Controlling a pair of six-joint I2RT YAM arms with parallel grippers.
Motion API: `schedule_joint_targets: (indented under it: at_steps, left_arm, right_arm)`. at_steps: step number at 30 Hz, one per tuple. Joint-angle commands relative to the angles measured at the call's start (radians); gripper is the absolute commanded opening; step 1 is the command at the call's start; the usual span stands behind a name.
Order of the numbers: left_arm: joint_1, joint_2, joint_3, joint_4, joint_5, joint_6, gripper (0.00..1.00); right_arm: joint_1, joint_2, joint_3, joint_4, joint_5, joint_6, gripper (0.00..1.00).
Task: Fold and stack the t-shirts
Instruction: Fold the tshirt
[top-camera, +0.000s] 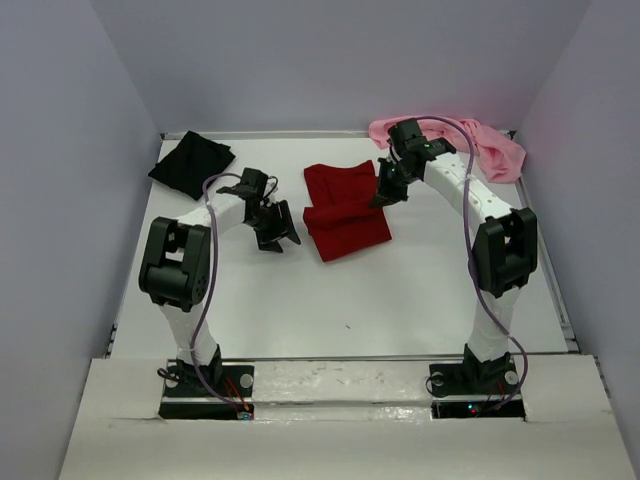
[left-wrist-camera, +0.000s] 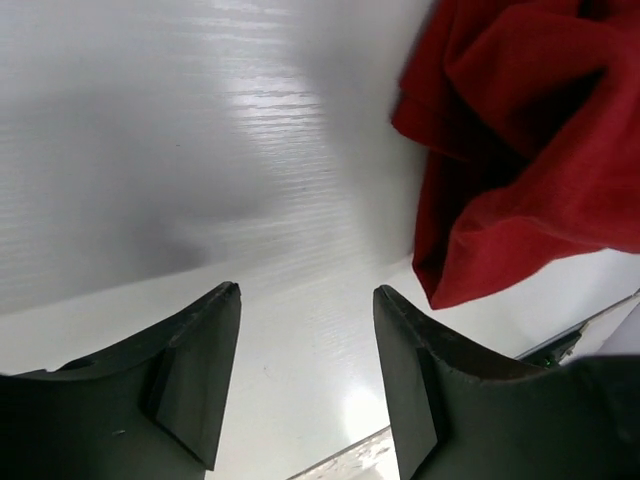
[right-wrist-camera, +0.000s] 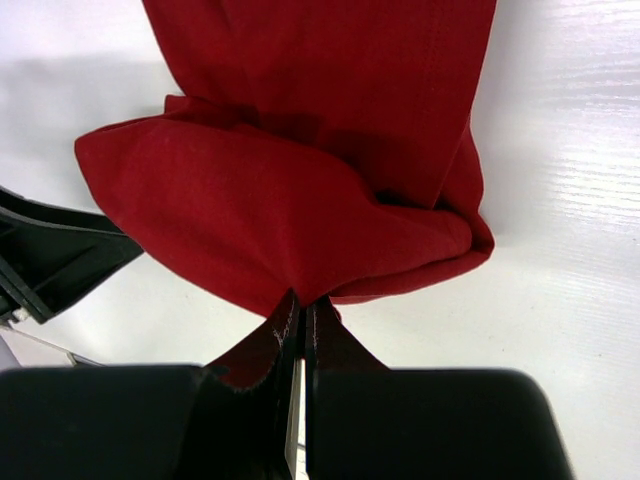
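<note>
My right tool (right-wrist-camera: 300, 305) is pinching an edge of the red shirt (top-camera: 345, 215), which lies partly folded near the middle of the tabletop (top-camera: 400, 290). My left tool (left-wrist-camera: 305, 295) is spread and empty, just off that shirt's 9 o'clock side. The black shirt (top-camera: 192, 160) sits folded at 10 o'clock and the pink shirt (top-camera: 480, 145) at 1 o'clock.
</note>
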Motion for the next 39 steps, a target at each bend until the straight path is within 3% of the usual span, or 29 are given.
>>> schedule_joint_targets:
  at_steps: [1, 6, 12, 19, 31, 33, 39]
  left_arm:
    - [0.005, -0.122, -0.055, 0.159, 0.033, -0.027, 0.64]
    - [0.022, -0.171, -0.150, 0.319, 0.128, -0.087, 0.60]
    - [0.032, -0.226, -0.200, 0.428, 0.154, -0.128, 0.65]
    - [0.075, -0.272, -0.386, 0.813, 0.253, -0.288, 0.74]
    - [0.082, -0.171, -0.417, 1.058, 0.328, -0.361, 0.75]
    - [0.082, -0.139, -0.414, 1.075, 0.335, -0.374, 0.71]
    - [0.082, -0.099, -0.424, 1.098, 0.332, -0.383, 0.71]
  right_arm:
    - [-0.006, -0.021, -0.002, 0.043, -0.014, 0.007, 0.00]
    - [-0.006, -0.023, -0.014, 0.049, -0.021, 0.009, 0.00]
    - [-0.006, -0.026, -0.023, 0.056, -0.021, 0.009, 0.00]
    - [-0.006, -0.024, -0.028, 0.062, -0.030, 0.011, 0.00]
    - [-0.006, -0.023, -0.026, 0.068, -0.037, 0.011, 0.00]
    - [-0.006, -0.021, -0.026, 0.069, -0.036, 0.011, 0.00]
    - [-0.006, -0.021, -0.025, 0.068, -0.033, 0.011, 0.00]
